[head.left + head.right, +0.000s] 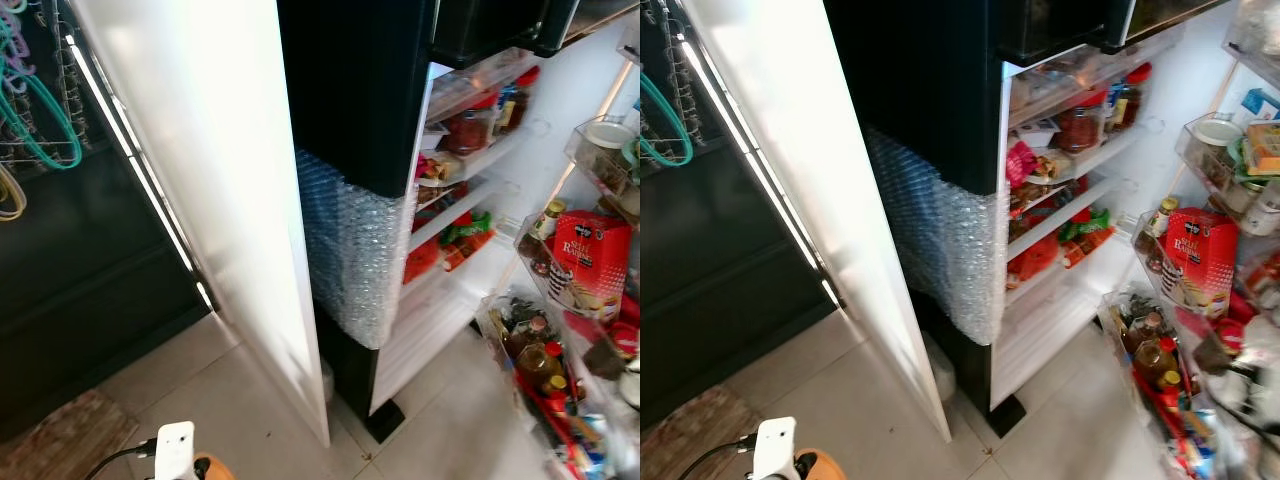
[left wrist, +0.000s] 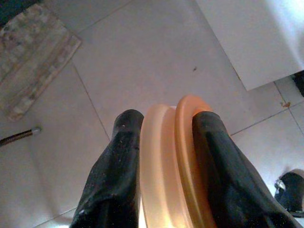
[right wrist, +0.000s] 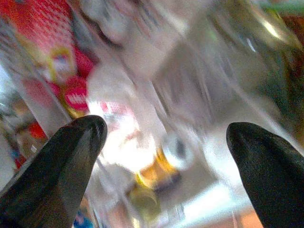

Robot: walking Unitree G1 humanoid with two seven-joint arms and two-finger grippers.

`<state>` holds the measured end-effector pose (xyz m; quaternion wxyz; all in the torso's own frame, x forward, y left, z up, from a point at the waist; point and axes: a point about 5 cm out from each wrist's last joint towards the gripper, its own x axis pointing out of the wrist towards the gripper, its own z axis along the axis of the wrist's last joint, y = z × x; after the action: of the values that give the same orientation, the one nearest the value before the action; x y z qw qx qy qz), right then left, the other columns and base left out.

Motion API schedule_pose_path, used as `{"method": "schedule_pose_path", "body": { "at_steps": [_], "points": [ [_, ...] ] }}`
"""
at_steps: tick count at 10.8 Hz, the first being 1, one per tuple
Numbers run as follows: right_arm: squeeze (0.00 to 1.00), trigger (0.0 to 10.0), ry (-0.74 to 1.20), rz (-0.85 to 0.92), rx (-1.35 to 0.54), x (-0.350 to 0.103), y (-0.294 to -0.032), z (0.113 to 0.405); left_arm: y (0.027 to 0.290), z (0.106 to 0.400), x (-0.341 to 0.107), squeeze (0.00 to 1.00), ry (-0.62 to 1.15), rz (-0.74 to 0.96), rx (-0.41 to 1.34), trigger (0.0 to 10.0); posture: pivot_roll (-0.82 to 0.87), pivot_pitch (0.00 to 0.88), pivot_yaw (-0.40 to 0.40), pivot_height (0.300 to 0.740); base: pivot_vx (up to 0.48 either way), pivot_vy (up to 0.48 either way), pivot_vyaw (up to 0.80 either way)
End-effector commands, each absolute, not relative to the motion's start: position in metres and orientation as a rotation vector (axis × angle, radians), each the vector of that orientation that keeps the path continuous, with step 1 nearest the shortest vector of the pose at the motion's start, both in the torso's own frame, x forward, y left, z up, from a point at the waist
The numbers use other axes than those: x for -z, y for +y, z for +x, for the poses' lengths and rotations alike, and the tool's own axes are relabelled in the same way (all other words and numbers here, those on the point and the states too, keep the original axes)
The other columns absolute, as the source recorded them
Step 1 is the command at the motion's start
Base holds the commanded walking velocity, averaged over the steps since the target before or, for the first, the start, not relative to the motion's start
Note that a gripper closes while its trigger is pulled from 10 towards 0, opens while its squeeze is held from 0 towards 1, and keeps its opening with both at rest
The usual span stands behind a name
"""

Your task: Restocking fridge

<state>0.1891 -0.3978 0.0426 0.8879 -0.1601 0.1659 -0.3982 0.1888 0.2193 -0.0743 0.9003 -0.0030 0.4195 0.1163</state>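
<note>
The fridge [image 1: 350,90] stands open, its black side wrapped in bubble wrap [image 1: 350,250]. Its inner shelves [image 1: 470,150] hold jars and red and green packets. On the right, the door racks [image 1: 1160,290] carry a red box [image 1: 590,260], bottles and jars. My left gripper [image 2: 166,121] is over the tiled floor, shut on a round orange plastic container [image 2: 171,161] held edge-on between the fingers [image 2: 118,161]. Its orange edge [image 1: 212,468] peeks out beside the white wrist [image 1: 175,445]. My right gripper [image 3: 166,133] is open close to the door racks; that view is blurred.
A tall white door panel [image 1: 220,170] leans out left of the fridge. Behind it a dark cabinet [image 1: 80,260] has teal hangers [image 1: 30,120] on a wire rack. A worn mat [image 1: 60,440] lies on the tiled floor [image 1: 240,390].
</note>
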Motion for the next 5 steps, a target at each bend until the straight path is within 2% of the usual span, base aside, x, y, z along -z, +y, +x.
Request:
{"method": "schedule_pose_path", "body": {
  "at_steps": [1,2,4,5],
  "points": [
    [0.00,10.0,0.402,-0.311,0.848,-0.031,-0.396,0.180,0.215,0.172,0.084,0.00,0.947,-0.012,-0.232,10.0,-0.20,0.046,0.058,0.740,0.000,0.000,0.00],
    [0.00,10.0,0.434,-0.291,0.826,-0.022,-0.388,0.180,0.216,0.172,0.084,0.00,0.945,-0.012,-0.234,10.0,-0.19,0.046,0.059,0.740,0.000,0.000,0.00],
    [0.00,10.0,0.533,-0.204,0.701,0.007,-0.355,0.185,0.218,0.174,0.083,0.00,0.940,-0.009,-0.238,10.0,-0.19,0.045,0.064,0.740,0.000,0.000,0.00],
    [0.00,10.0,0.626,-0.114,0.521,0.031,-0.318,0.190,0.219,0.174,0.083,0.00,0.939,-0.009,-0.239,10.0,-0.19,0.044,0.068,0.740,0.000,0.000,0.00]
  ]
}}
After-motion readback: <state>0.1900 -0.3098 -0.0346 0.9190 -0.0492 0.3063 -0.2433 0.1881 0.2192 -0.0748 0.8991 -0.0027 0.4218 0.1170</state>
